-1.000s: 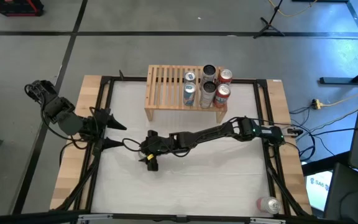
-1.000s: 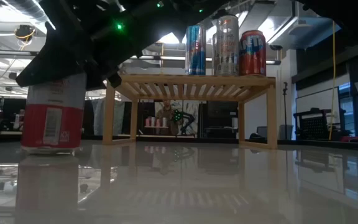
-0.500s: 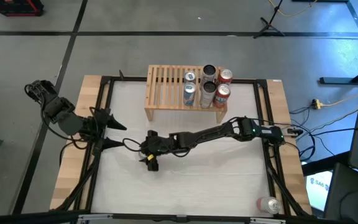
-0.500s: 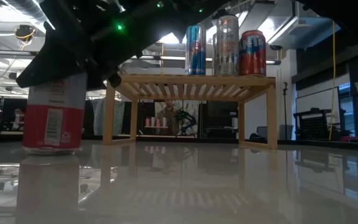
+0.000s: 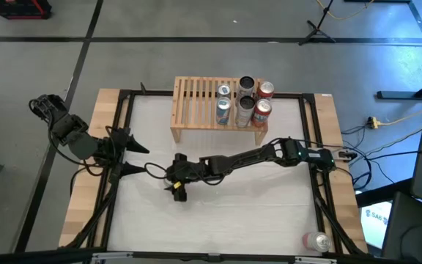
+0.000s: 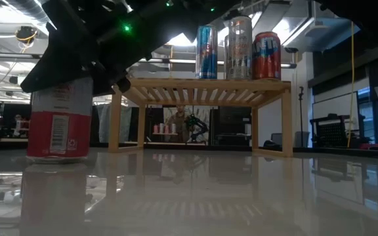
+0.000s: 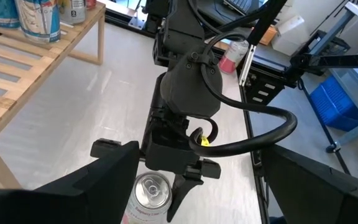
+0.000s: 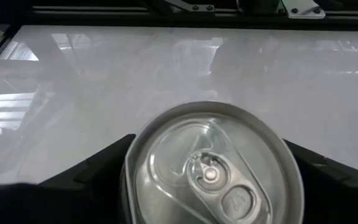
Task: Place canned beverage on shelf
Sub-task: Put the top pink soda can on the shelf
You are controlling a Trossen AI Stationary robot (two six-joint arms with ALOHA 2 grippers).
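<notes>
The upright can [image 8: 211, 171] stands directly between the right gripper [image 5: 177, 183]'s spread jaws, shelf [image 5: 196, 103] beyond.

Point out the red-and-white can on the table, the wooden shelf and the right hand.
red-and-white can [image 6: 58, 124]: low view, label on its side.
wooden shelf [image 5: 194, 96]: high view, bare slats.
right hand [image 5: 176, 182]: high view, between its fingertips.

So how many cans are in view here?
8: six cans grouped at one end of the shelf, a red-and-white can between the right gripper's fingers, and one lying at the table's near right corner.
</notes>
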